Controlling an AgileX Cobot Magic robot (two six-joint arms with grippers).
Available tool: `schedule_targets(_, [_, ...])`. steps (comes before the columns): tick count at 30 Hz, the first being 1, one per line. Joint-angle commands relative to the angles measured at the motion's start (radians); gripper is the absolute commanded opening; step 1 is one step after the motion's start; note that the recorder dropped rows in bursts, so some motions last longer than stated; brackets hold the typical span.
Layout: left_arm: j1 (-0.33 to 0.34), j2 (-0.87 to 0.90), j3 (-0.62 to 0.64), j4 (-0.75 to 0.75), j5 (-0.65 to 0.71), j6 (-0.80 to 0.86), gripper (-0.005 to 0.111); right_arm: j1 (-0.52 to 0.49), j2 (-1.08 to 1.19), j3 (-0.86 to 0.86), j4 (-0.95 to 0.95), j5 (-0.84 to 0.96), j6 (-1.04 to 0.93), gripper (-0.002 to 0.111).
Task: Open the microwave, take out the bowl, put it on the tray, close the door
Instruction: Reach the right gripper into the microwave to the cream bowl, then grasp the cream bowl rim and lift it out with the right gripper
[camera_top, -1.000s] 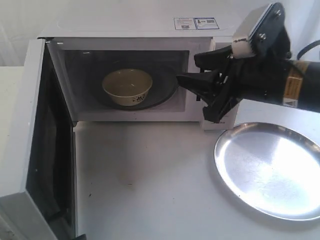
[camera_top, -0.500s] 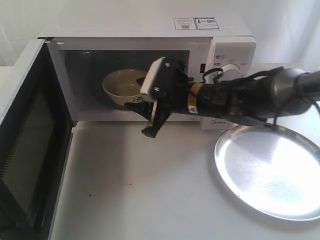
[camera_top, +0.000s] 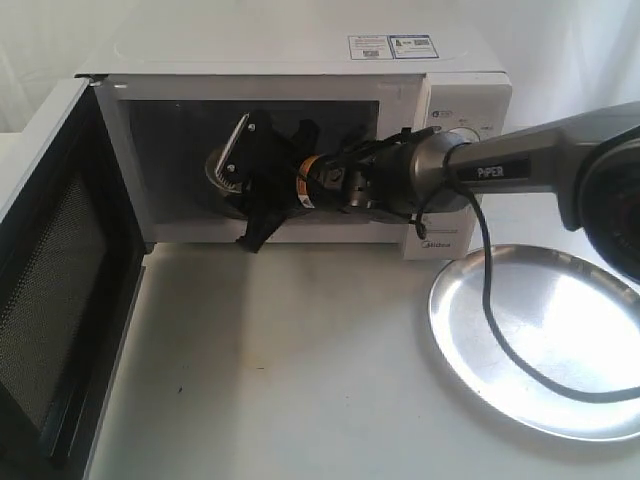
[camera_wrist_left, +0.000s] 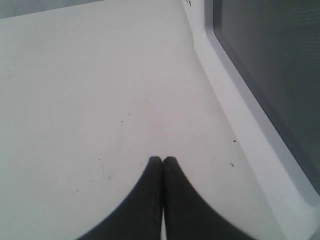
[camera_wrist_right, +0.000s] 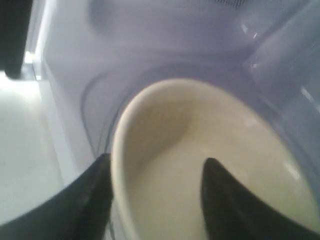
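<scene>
While the door (camera_top: 50, 290) stands open at left, the right gripper (camera_wrist_right: 157, 160) reaches into the microwave (camera_top: 300, 50), its fingers apart astride the rim of the bowl (camera_wrist_right: 170, 125); the left gripper (camera_wrist_left: 162, 160), fingers pressed together, hovers beside the door.

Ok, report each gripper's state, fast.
Left gripper: shut, holding nothing.
Right gripper: open, one finger inside the bowl, one outside its rim.

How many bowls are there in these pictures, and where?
1. The bowl sits inside the microwave, its wall between the open fingers of the right gripper. In the exterior view the arm hides part of the microwave's inside, so another could be hidden.
</scene>
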Motion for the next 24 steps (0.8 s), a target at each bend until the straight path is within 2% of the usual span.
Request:
schedule_targets(1, [-0.004, -0.002, -0.002, -0.007, 0.001, -0.004, 0.0, 0.005, 0.019, -0.016, 0.005, 0.063, 0.012, 0.019])
schedule_targets(3, [-0.004, -0.002, -0.002, -0.007, 0.001, -0.004, 0.0, 0.008, 0.01, -0.014, 0.005, 0.086, 0.012, -0.001])
schedule_targets(6, [-0.004, -0.002, -0.002, -0.007, 0.001, -0.004, 0.0, 0.027, -0.026, 0.0, 0.005, 0.117, 0.052, 0.0])
schedule_targets(9, [-0.004, -0.002, -0.002, -0.007, 0.001, -0.004, 0.0, 0.053, -0.081, 0.051, -0.028, 0.031, 0.13, 0.0])
schedule_targets(12, [-0.004, -0.002, -0.002, -0.007, 0.001, -0.004, 0.0, 0.066, -0.146, 0.131, -0.304, -0.161, 0.315, 0.0])
schedule_targets(15, [-0.004, -0.002, -0.002, -0.007, 0.001, -0.004, 0.0, 0.063, -0.211, 0.172, -0.748, -0.42, 0.668, 0.0])
schedule_targets(16, [-0.004, -0.002, -0.002, -0.007, 0.001, -0.004, 0.0, 0.063, -0.231, 0.177, -0.823, -0.48, 0.754, 0.0])
schedule_targets(19, [-0.004, -0.002, -0.002, -0.007, 0.001, -0.004, 0.0, 0.053, -0.288, 0.243, -0.823, -0.566, 0.935, 0.0])
schedule_targets(24, [-0.004, -0.002, -0.002, -0.007, 0.001, -0.004, 0.0, 0.032, -0.409, 0.414, -0.823, -0.558, 0.921, 0.0])
